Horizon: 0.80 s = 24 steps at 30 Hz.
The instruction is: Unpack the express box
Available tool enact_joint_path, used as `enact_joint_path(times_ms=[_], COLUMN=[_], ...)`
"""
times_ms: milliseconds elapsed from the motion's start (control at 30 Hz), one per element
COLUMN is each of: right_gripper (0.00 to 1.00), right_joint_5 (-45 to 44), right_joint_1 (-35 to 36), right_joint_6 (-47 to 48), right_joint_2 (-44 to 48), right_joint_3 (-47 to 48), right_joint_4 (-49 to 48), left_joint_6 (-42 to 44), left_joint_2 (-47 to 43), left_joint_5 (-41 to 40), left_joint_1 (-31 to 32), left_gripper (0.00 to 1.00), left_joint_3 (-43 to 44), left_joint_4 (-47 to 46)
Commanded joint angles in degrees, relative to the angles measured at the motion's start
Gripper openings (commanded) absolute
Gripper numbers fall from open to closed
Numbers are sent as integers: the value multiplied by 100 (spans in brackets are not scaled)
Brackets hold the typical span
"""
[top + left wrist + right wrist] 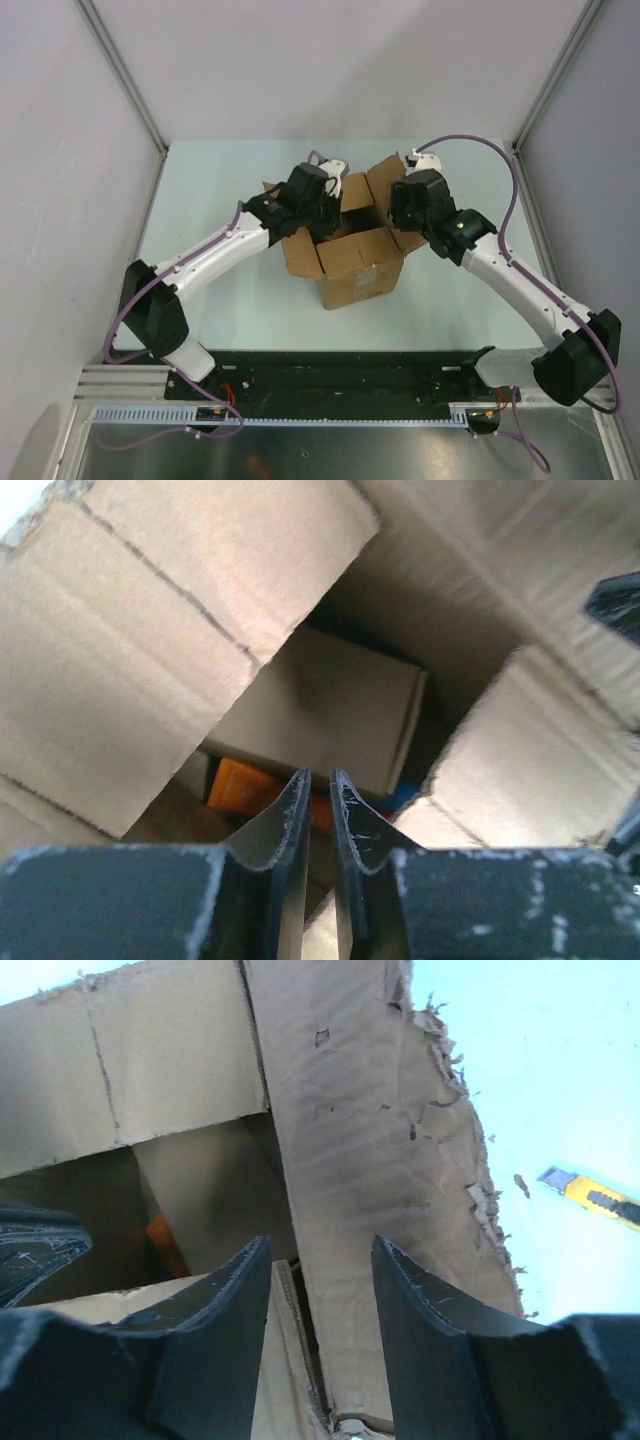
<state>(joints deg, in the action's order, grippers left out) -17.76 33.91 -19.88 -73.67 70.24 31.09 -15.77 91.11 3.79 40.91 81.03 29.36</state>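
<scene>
The express box (355,262) sits near the middle of the bench (220,190), a little towards the far side, between the two arms. All its top flaps are folded outward and it stands open. The near flaps (345,250) hang over the front, and the far right flap (380,1160) stands up with a badly torn, ragged edge.

Looking down into the box, a smaller plain cardboard carton (320,705) lies inside. An orange item (240,785) is tucked below its near edge, and a scrap of something blue (405,795) shows beside that.

The left gripper (322,205) hangs right over the open mouth from the left side, pointing down into the box. Its fingers (290,810) are drawn almost together, leaving only a thin slit. Nothing shows between them, and they touch neither the carton nor the flaps as far as I can see.

The right gripper (398,205) is at the box's right rim, by the torn flap. Its fingers (240,1300) stand moderately apart and hold nothing. The flap's cardboard shows in the gap beyond them, and I cannot tell whether either finger touches it.

Out past that flap, on the bare bench, lies a yellow utility knife (595,1197), apart from the box, with a few cardboard crumbs scattered near the torn edge.
</scene>
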Motion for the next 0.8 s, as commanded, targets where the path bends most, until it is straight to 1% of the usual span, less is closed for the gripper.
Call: enact_joint_path(times_ms=[0,33,133,167,233,300,333,367,433,467,500,567,600,667,767], right_gripper=[51,51,53,53,53,53,53,53,53,53,53,53,53,53,53], right_joint_5=[34,314,659,694,826,984,1002,1046,1055,1046,1099,1143,1204,1292,1336], right_joint_1=[-226,-323,-359,-376,-368,-376,-376,-368,-376,-368,-368,-359,-350,-359,-359], right_joint_6=[-60,-77,-60,-51,-42,-7,1,2,2,19,45,159,177,239,274], right_joint_2=[-95,-191,-367,-463,-525,-569,-578,-605,-640,-666,-675,-658,-623,-596,-613], right_joint_3=[-247,-282,-335,-344,-344,-353,-370,-370,-379,-379,-388,-432,-449,-502,-537], right_joint_4=[-270,-331,-376,-384,-402,-463,-472,-490,-490,-490,-507,-551,-604,-666,-710], left_joint_6=[381,416,417,321,224,13,-48,-180,-286,-373,-418,-453,-462,-453,-400], left_joint_2=[-32,-49,-128,-120,-15,64,126,144,144,144,135,74,56,38,65], left_joint_5=[-966,-1177,-1197,-1223,-1223,-1389,-1486,-1826,-2188,-2355,-2722,-2945,-3172,-3349,-3368], left_joint_1=[181,216,278,278,278,286,295,313,321,322,322,322,322,313,313], left_gripper=[18,18,21,22,24,27,29,31,34,37,42,47,54,57,64], left_joint_3=[-359,-456,-843,-1018,-1063,-1081,-1125,-1142,-1221,-1239,-1239,-1248,-1257,-1222,-1064], left_joint_4=[-343,-596,-1177,-1300,-1433,-1547,-1609,-1688,-1977,-2065,-2223,-2408,-2574,-2699,-2769])
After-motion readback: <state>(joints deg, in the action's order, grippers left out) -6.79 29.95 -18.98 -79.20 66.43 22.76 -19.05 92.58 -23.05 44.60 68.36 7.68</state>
